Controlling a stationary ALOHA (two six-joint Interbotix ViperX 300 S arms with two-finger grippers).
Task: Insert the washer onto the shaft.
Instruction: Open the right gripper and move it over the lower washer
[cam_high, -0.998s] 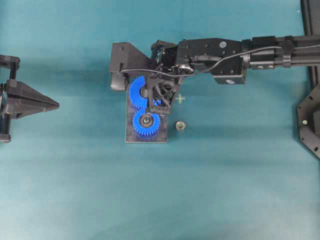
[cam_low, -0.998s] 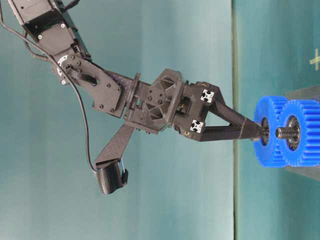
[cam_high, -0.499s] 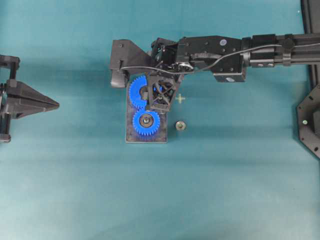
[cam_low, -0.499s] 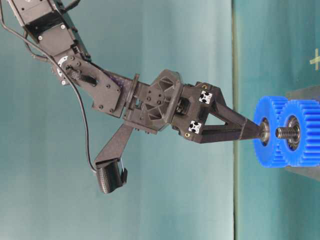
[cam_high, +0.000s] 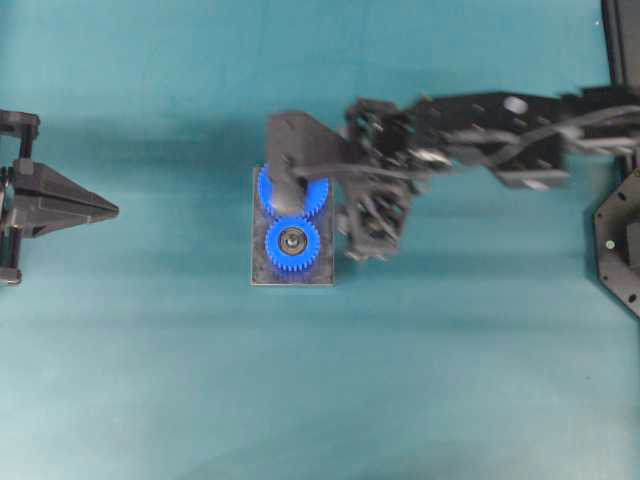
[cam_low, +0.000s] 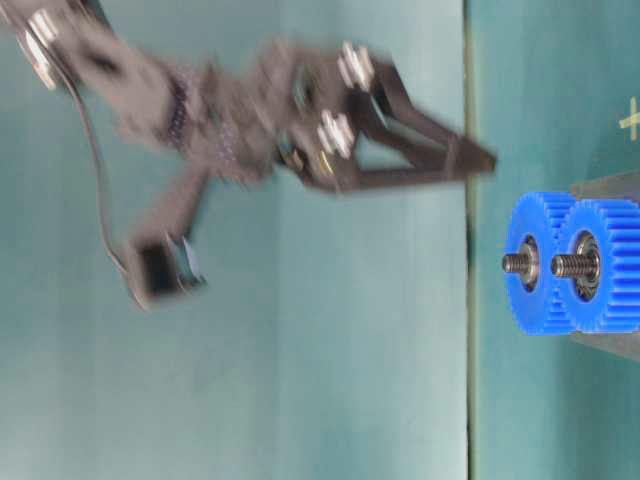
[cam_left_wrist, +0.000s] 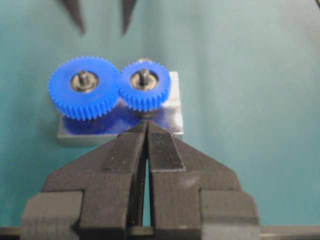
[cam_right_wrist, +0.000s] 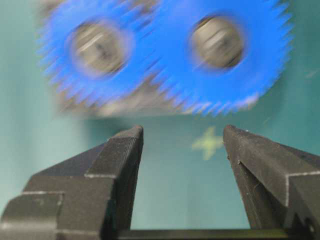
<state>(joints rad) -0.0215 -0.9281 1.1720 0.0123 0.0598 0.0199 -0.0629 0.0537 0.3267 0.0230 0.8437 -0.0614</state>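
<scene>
Well left of the metal plate (cam_high: 262, 275), the left gripper (cam_high: 112, 210) is held high over the teal desk (cam_high: 450, 380). It is clenched, pads pressed together with nothing between them, and it has not shifted since a second ago.

On the plate stand two meshed blue gears. The larger gear (cam_high: 318, 195) sits at the plate's far end, half hidden in the overhead view by the right arm's camera mount. The smaller gear (cam_high: 293, 240) sits at the near end. The larger gear's shaft (cam_left_wrist: 83, 76) stands free. A grey ring (cam_left_wrist: 75, 82) lies around it at the hub. Whether that ring is the washer or part of the hub cannot be told.

Just right of the plate, the right gripper (cam_high: 372, 215) is blurred and raised off the gears. Its jaws are spread with nothing between them, as the right wrist view shows. A second ago it was pinched down on the larger gear's shaft. It now covers the small metal piece that lay beside the plate then.

A pale yellow cross (cam_right_wrist: 207, 142) is marked on the desk just right of the plate.
</scene>
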